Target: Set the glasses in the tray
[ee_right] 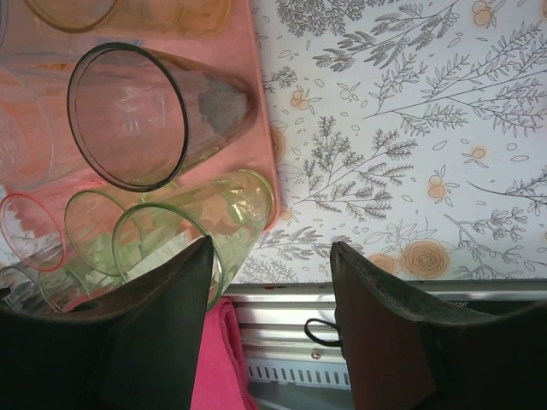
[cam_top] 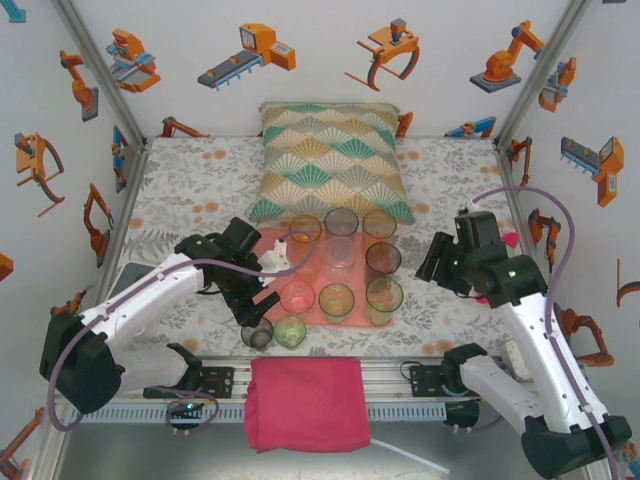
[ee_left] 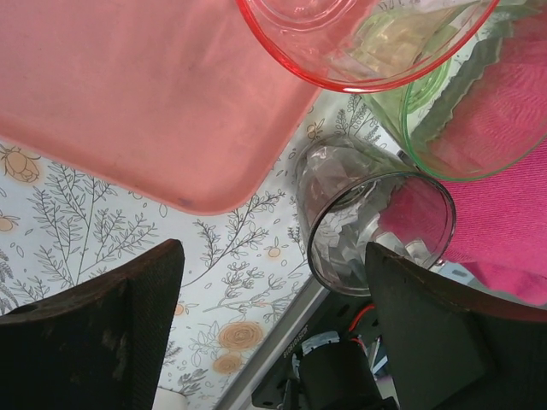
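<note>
Free room on the tray point(ee_left: 128, 94): we see a bare patch along its left edge. The rest is packed with glasses point(cam_top: 383, 258), with tight gaps. A grey glass point(cam_top: 257, 334) and a green glass point(cam_top: 290, 331) stand side by side just off its near-left corner. The table point(cam_top: 445, 320) right of the tray is bare. The cushion point(cam_top: 330, 160) blocks the far edge and the cloth point(cam_top: 305, 402) overhangs the near edge.

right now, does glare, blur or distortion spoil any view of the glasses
top external: even soft light, sharp, no harsh shadows; left wrist: smoky grey glass crisp, small white glint on the pink glass rim, gripper fingers nearly black; right wrist: wide lens splays the dark-rimmed glass and green glass outward
</note>
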